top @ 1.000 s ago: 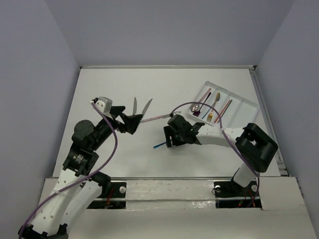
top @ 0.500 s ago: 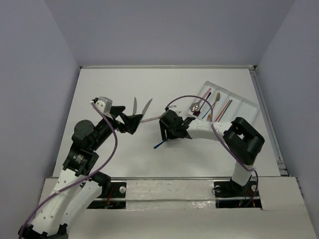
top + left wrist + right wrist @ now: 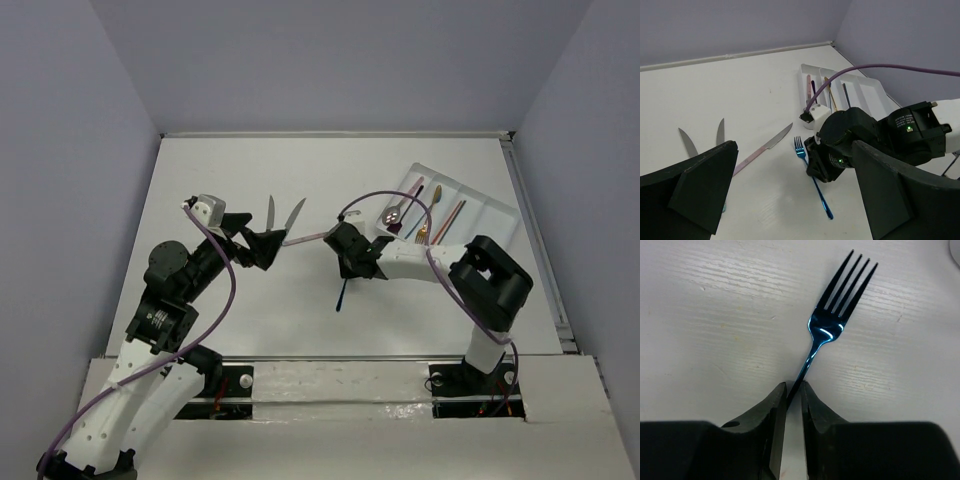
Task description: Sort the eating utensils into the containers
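A white tray (image 3: 485, 212) sits at the far right of the white bench (image 3: 330, 170). In it, side by side, lie a silver spoon (image 3: 393, 213) with a pink handle, a gold fork (image 3: 430, 215) and a red piece (image 3: 455, 215). The right pincer (image 3: 350, 265) is low over the middle of the bench. A thin blue utensil (image 3: 341, 295) pokes out from under it. The left pincer (image 3: 263, 246) is near two silver knives (image 3: 270, 212). A pinkish knife (image 3: 305, 238) lies between the pincers.
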`<state>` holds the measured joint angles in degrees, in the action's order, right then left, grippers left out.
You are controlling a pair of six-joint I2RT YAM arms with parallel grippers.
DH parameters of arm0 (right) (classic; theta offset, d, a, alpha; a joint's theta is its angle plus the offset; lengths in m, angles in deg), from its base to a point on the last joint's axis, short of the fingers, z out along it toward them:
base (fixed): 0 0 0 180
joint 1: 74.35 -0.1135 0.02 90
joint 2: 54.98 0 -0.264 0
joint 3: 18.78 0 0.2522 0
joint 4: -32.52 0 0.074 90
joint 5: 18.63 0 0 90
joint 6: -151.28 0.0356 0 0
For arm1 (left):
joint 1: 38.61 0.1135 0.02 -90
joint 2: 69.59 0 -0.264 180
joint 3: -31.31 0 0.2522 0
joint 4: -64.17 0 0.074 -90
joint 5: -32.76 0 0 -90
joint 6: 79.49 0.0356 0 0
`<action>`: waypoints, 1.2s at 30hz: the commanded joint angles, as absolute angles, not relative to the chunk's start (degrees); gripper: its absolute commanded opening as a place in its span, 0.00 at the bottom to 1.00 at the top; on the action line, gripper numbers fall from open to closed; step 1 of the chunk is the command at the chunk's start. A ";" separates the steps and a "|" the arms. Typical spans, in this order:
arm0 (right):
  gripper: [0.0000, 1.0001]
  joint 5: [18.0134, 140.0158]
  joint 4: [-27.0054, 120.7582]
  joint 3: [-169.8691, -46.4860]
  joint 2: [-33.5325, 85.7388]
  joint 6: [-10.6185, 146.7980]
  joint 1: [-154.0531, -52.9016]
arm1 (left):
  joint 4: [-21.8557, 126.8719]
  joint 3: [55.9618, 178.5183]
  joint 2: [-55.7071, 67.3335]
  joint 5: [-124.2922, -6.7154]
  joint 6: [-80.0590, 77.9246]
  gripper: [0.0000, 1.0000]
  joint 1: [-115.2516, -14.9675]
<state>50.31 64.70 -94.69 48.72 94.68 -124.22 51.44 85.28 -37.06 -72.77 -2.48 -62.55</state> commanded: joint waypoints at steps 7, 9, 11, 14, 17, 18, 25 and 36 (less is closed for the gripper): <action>0.00 49.76 66.15 -89.49 46.28 97.13 -124.10 | 54.71 86.38 -37.34 -73.77 -2.94 0.99 -62.34; 0.00 49.14 65.27 -89.85 44.26 97.49 -123.49 | 54.71 86.38 -37.42 -73.68 -2.93 0.99 -62.34; 0.00 49.22 63.35 -90.20 42.33 96.79 -122.79 | 54.62 86.47 -37.51 -73.50 -2.93 0.99 -62.34; 0.00 50.36 60.27 -90.38 36.88 94.68 -119.36 | 54.54 86.56 -37.60 -73.50 -2.85 0.99 -62.34; 0.00 52.30 57.37 -90.29 30.55 91.87 -112.43 | 54.54 86.47 -37.78 -73.59 -2.93 0.99 -62.34; 0.00 52.91 57.01 -90.46 29.41 91.25 -110.67 | 54.54 86.47 -37.78 -73.59 -2.93 0.99 -62.34; 0.00 55.37 51.82 -92.66 27.99 89.84 -92.91 | 54.45 86.56 -37.95 -73.50 -2.85 0.99 -62.34; 0.00 57.66 47.52 -97.76 40.11 90.72 -80.51 | 54.27 86.64 -37.69 -73.24 -2.76 0.99 -62.34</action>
